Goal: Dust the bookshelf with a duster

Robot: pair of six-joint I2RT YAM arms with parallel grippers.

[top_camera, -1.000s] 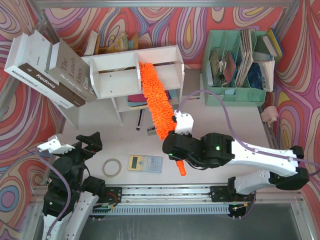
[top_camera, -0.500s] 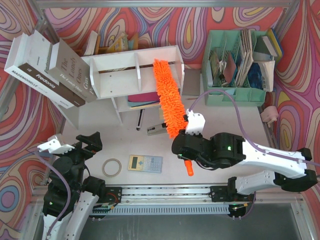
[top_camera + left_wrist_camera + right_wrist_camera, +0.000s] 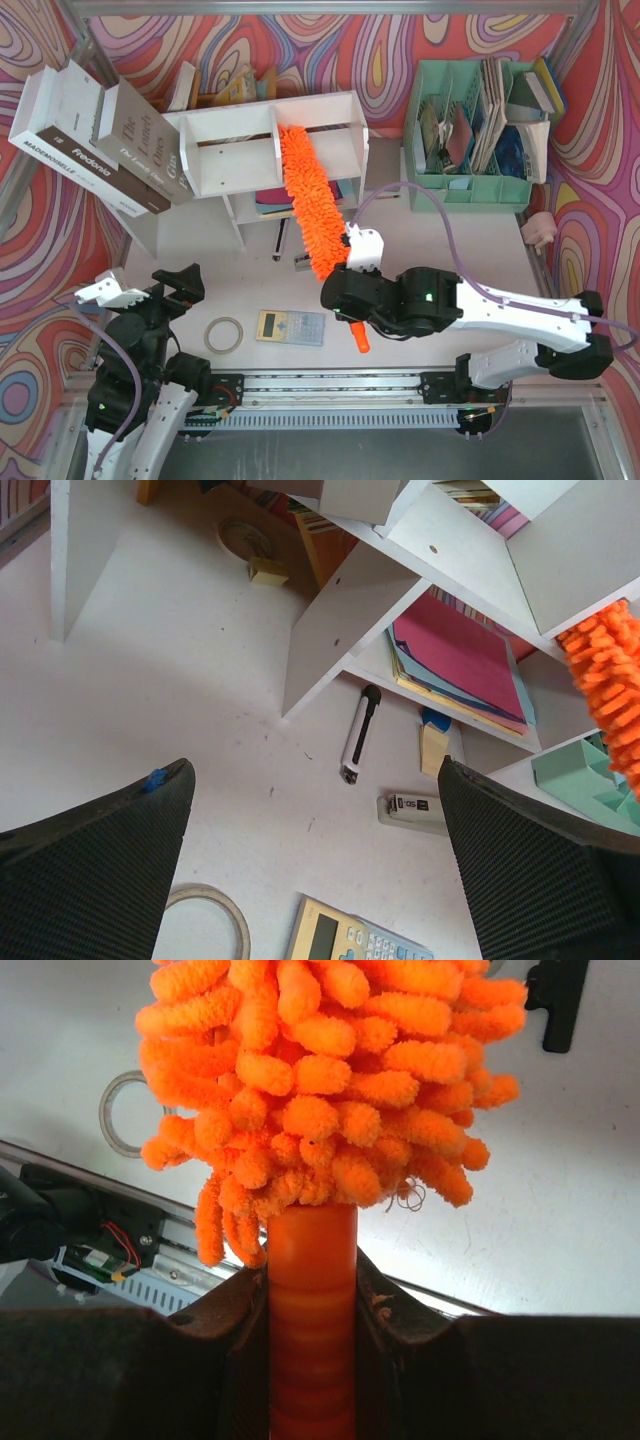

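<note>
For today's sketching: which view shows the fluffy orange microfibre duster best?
Top external: nearly all the fluffy orange microfibre duster, head to handle end. Right wrist shows only handle and nearby fluff; left wrist, an edge fringe.

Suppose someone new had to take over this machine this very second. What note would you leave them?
Right claw: shut on the duster, gripping its handle just below the fluffy head.
Left claw: open and empty, high over the table, away from the shelf.
Duster: head leans up the front of the bookshelf, tip at the upper tier just right of the middle divider.
Done: duster picked up and brought onto the shelf.
Left: no dust is visible, so treat every compartment as unfinished. Sweep them all, then put the duster down.
</note>
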